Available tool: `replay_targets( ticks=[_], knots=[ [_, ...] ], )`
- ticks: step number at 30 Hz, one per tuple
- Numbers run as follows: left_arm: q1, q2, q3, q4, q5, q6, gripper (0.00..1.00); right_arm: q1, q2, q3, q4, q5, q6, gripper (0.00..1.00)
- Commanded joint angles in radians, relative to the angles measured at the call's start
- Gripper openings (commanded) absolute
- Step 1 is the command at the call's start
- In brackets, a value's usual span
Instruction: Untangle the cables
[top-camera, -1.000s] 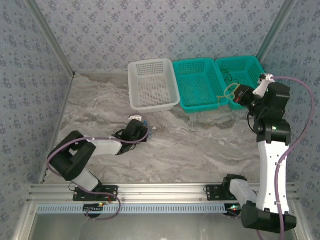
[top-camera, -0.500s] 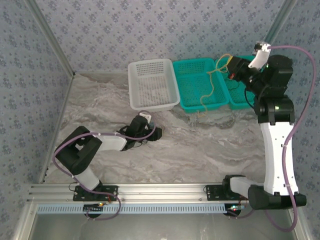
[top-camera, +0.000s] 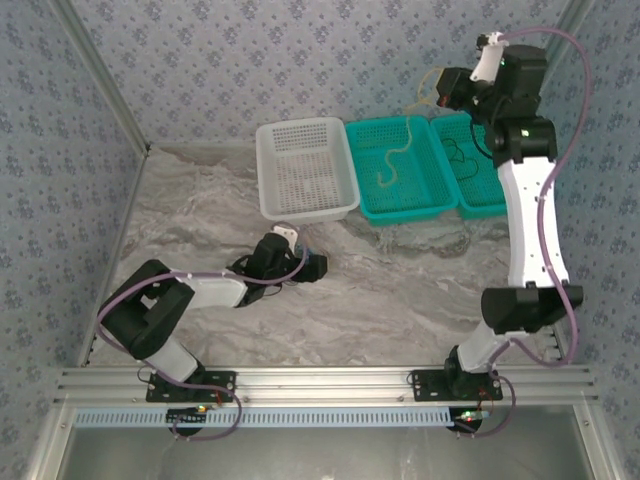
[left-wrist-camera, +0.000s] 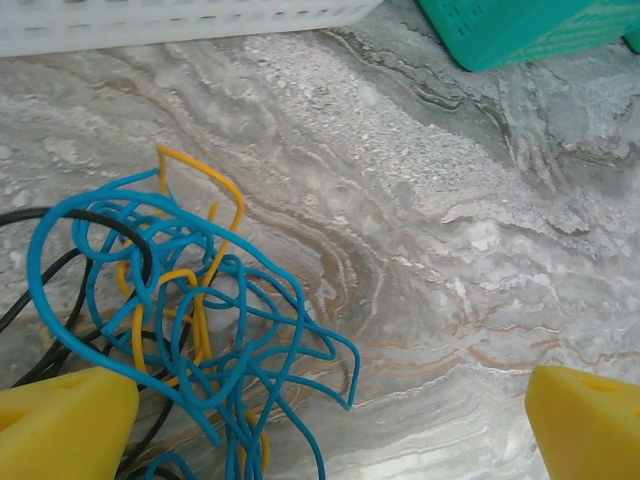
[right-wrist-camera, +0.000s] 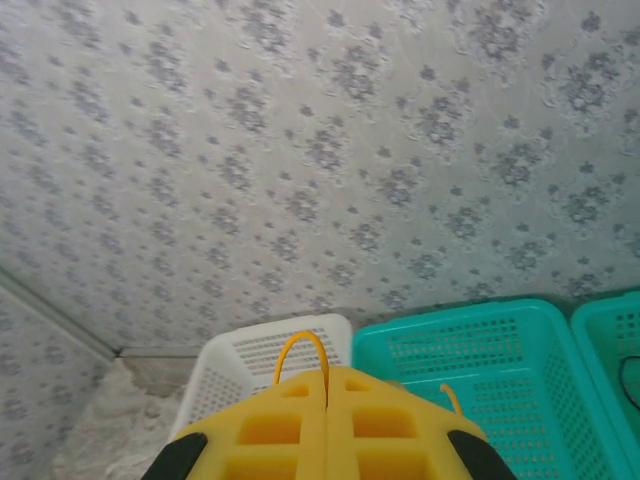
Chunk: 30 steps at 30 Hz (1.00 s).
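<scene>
Baskets counted: one white basket (top-camera: 305, 170), two teal baskets (top-camera: 365, 170). Left gripper (left-wrist-camera: 325, 430) stands open over the cable tangle (left-wrist-camera: 195, 320); right gripper (right-wrist-camera: 327, 385) pinches one yellow cable (right-wrist-camera: 300, 335).

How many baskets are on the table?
3. The white basket is on the left, the middle teal basket is right beside it, and the right teal basket sits partly behind the right arm. None seems hidden.
</scene>
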Motion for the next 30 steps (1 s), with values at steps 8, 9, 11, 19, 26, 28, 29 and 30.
replay_targets(
  ticks=[8, 9, 11, 19, 26, 28, 29, 30],
  knots=[
    [0.012, -0.035, 0.001, -0.004, -0.043, -0.030, 0.99, 0.053, 0.166, -0.060, -0.184, 0.374, -0.056, 0.66],
    [0.014, -0.029, 0.004, -0.012, -0.045, -0.035, 0.99, 0.060, 0.155, -0.090, -0.180, 0.379, -0.058, 0.90],
    [0.019, -0.016, 0.017, -0.025, -0.046, -0.041, 0.99, 0.072, 0.128, -0.150, -0.179, 0.376, -0.063, 1.00],
    [0.016, 0.037, 0.064, -0.049, -0.015, -0.035, 0.99, 0.086, -0.124, -0.518, -0.064, 0.373, 0.031, 1.00],
    [-0.001, 0.083, 0.114, -0.107, -0.004, 0.006, 0.99, 0.089, -0.365, -0.786, -0.008, 0.395, 0.068, 1.00],
    [-0.012, 0.104, 0.137, -0.112, 0.020, 0.015, 0.99, 0.089, -0.408, -0.832, -0.008, 0.398, 0.077, 1.00],
    [-0.019, 0.117, 0.150, -0.111, 0.039, 0.017, 0.99, 0.089, -0.432, -0.850, -0.008, 0.398, 0.080, 1.00],
    [-0.026, 0.133, 0.167, -0.112, 0.058, 0.018, 1.00, 0.088, -0.450, -0.867, -0.012, 0.400, 0.088, 1.00]
  ],
)
